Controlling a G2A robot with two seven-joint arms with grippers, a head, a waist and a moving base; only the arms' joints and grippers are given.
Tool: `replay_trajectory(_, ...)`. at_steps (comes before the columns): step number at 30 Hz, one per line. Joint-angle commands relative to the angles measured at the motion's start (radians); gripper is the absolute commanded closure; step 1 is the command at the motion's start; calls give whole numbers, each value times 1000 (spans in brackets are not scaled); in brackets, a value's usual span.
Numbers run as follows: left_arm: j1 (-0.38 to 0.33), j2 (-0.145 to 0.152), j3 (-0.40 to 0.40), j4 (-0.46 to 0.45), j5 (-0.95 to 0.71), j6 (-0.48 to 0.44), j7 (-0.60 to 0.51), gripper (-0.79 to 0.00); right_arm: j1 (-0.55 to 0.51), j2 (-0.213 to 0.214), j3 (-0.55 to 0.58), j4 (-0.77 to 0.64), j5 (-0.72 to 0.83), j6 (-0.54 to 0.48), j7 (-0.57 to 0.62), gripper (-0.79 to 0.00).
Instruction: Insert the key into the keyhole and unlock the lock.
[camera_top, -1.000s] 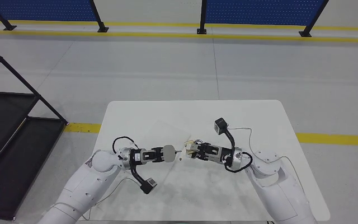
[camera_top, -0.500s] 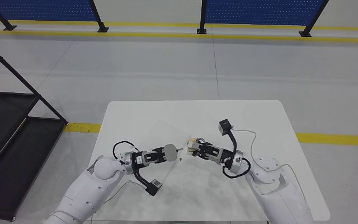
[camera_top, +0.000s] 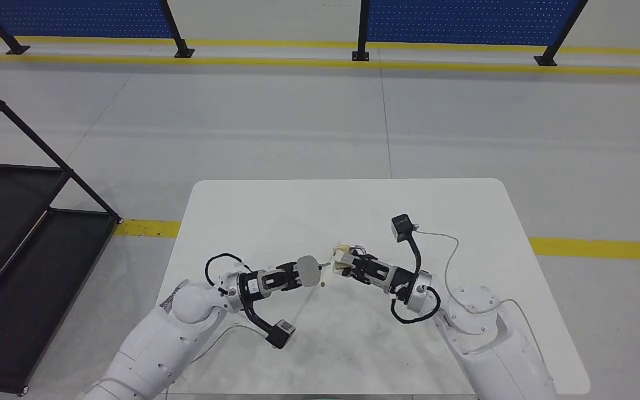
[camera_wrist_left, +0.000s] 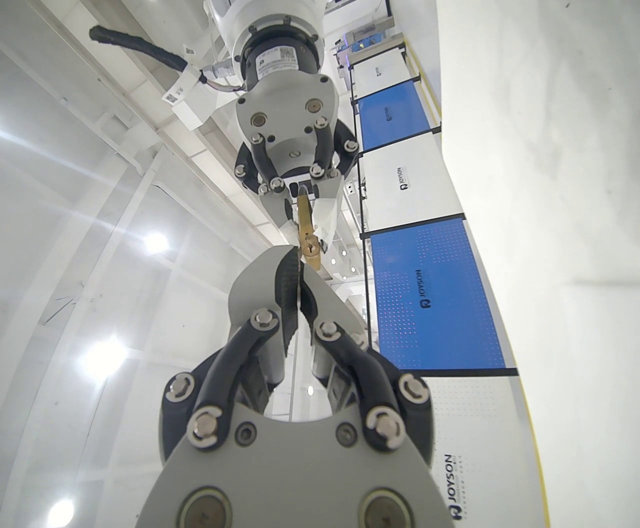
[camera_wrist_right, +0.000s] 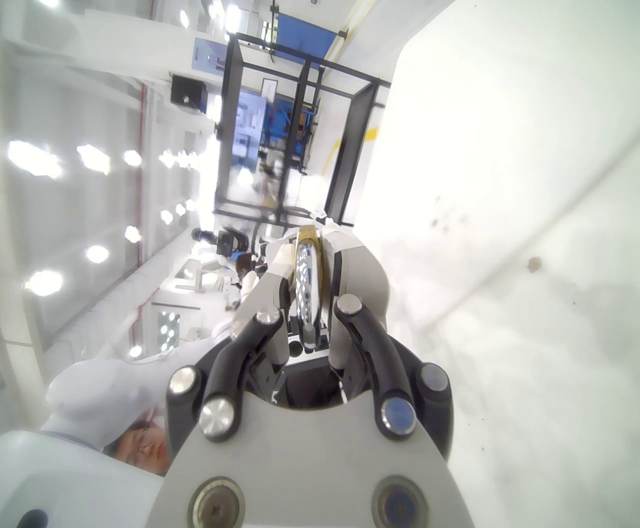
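Brass lock (camera_wrist_left: 307, 234) is sitting clamped in the right gripper (camera_wrist_right: 307, 242) over the middle of the table (camera_top: 480, 220) — its keyhole (camera_wrist_left: 313, 247) is facing left. Left gripper (camera_wrist_left: 299, 270) is pinching the key (camera_top: 321, 271), tip pointing at the keyhole, just beside it — contact cannot be told.

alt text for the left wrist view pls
The left end effector, shut on a thin key seen edge-on, points at a brass padlock gripped by the right end effector facing it. The key's tip sits by the padlock's keyhole; whether it has entered is unclear.
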Motion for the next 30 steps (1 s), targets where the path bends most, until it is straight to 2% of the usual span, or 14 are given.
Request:
replay_trajectory(1,-1,-1,0,2,1,-2,-1,0,1,0,-2,1,-1,-2,2,0)
replay_trajectory(30,-3,-6,6,10,-7,-12,12,0,-10,10,-16,-27,-59,-31,-16,0)
